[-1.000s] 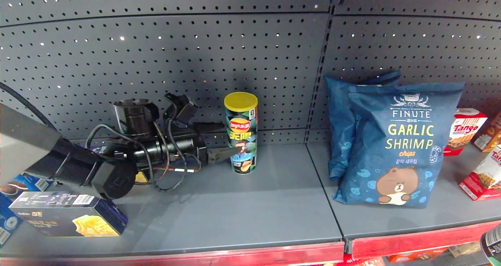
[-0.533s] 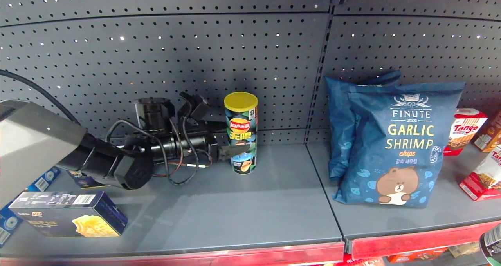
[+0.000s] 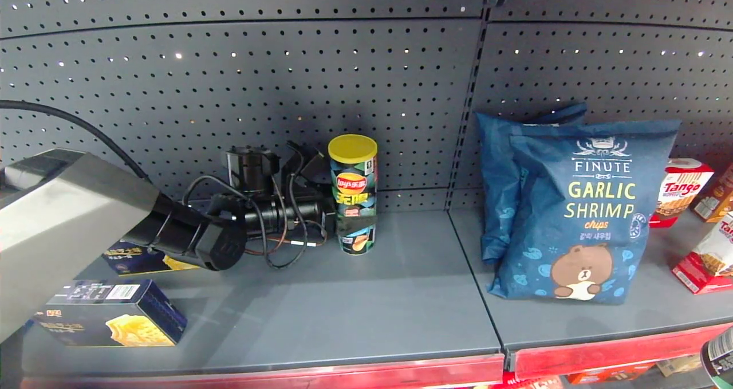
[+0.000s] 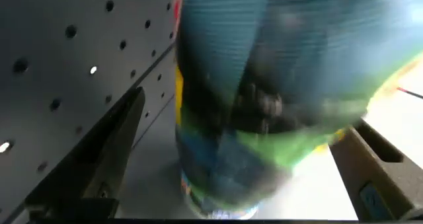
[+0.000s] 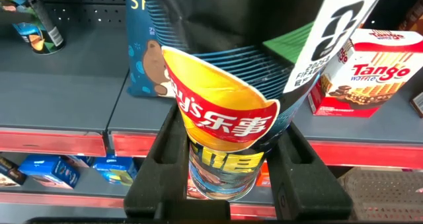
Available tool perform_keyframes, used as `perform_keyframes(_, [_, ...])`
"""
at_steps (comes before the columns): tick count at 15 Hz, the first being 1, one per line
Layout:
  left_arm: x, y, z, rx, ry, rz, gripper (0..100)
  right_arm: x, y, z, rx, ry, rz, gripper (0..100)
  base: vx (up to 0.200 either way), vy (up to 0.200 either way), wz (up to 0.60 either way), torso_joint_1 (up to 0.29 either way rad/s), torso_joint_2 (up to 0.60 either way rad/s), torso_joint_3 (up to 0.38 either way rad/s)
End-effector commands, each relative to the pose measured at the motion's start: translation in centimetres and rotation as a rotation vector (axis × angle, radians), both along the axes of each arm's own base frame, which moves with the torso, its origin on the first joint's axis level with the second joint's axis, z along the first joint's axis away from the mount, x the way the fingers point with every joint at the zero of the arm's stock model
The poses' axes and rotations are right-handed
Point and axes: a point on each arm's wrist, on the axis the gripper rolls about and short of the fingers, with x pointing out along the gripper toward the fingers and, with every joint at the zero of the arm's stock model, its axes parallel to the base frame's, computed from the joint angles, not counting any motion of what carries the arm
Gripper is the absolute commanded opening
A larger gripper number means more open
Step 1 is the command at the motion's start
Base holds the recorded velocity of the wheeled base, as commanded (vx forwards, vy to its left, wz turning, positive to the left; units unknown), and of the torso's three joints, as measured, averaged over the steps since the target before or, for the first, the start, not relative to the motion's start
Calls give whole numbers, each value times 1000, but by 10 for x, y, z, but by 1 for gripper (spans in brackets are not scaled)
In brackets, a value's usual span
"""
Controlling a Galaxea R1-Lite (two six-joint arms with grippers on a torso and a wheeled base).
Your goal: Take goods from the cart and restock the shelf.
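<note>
A chips can with a yellow lid stands upright at the back of the grey shelf. My left gripper comes at it from the left, open, with one finger across the can's front and the other behind it. In the left wrist view the can sits between the spread fingers, with a gap on each side. Low and in front of the shelf, my right gripper is shut on a second chips can, whose edge shows at the lower right.
Two blue chip bags lean on the pegboard to the right, with red wafer boxes beyond them. A dark box lies at the front left and another under my left arm. Bare shelf lies between the can and the bags.
My left arm has pushed to the right along the shelf, so its fingers now straddle the standing can instead of ending at its left side. The can has stayed put.
</note>
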Motion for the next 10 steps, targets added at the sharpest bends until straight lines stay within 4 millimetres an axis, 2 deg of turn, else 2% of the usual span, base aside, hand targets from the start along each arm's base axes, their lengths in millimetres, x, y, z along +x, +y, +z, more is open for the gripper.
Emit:
perform_keyframes(1, [3,-3,0,-3,-8,-9,100,0,0,-1,-1,2,1,0,0,0,0,0,0,0])
perform_keyframes(2, [7,-6,4,-7,-23,-4,0,0,0,-2,-2,6,1,0,0,0,0,0,0,0])
perform_keyframes(4, [4,-9,8,-4,-17,-11,0,0,0,-1,-1,5,4,0,0,0,0,0,0,0])
perform_keyframes(6, [-7,-10,25,-12,-47,-23,0,4,1,0,-4,17,4,0,0,0,0,0,0,0])
perform_keyframes(8, [-26,-11,44,-21,-74,-39,0,7,2,1,-6,26,4,0,0,0,0,0,0,0])
perform_keyframes(10, [-61,-7,65,-30,-97,-60,0,9,2,2,-5,20,5,0,0,0,0,0,0,0])
